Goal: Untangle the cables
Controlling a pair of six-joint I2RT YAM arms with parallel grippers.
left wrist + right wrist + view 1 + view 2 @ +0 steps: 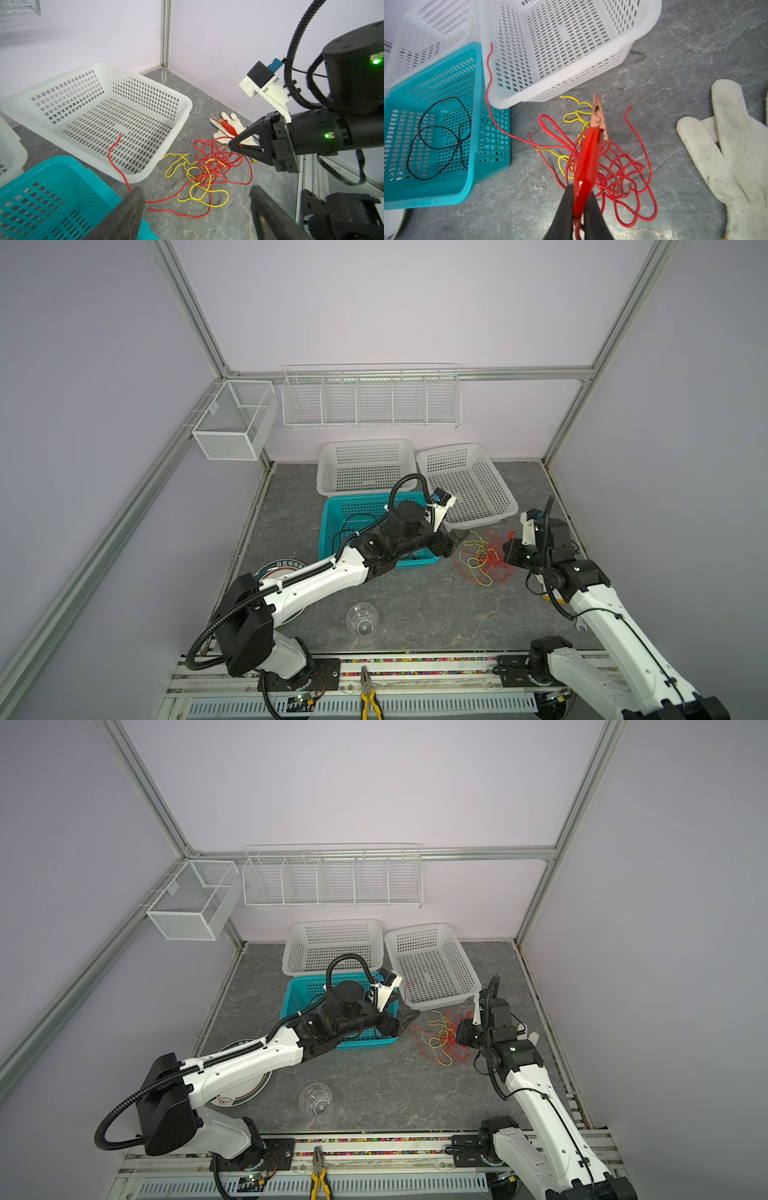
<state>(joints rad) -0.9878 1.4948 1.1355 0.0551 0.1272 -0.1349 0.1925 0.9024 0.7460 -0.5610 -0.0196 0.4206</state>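
Observation:
The cables lie as a red and yellow tangle [484, 558] [440, 1040] [209, 166] on the table between my two grippers. My right gripper [579, 207] [505, 551] is shut on the red alligator clip [588, 158] at the end of a red cable, with its copper teeth pointing away. A thin black cable [440, 137] lies apart in the teal basket [492, 135]. One red end rises over the rim of a white basket [104, 68]. My left gripper [197, 207] [456, 542] hovers open at the tangle's left side, with nothing between its fingers [133, 212].
Two white baskets [469, 485] stand at the back, with the teal basket [328, 531] in front of them under my left arm. A white glove [737, 145] lies right of the tangle. A plate [274, 568], a clear glass [362, 618] and yellow-handled pliers [368, 695] are nearer the front.

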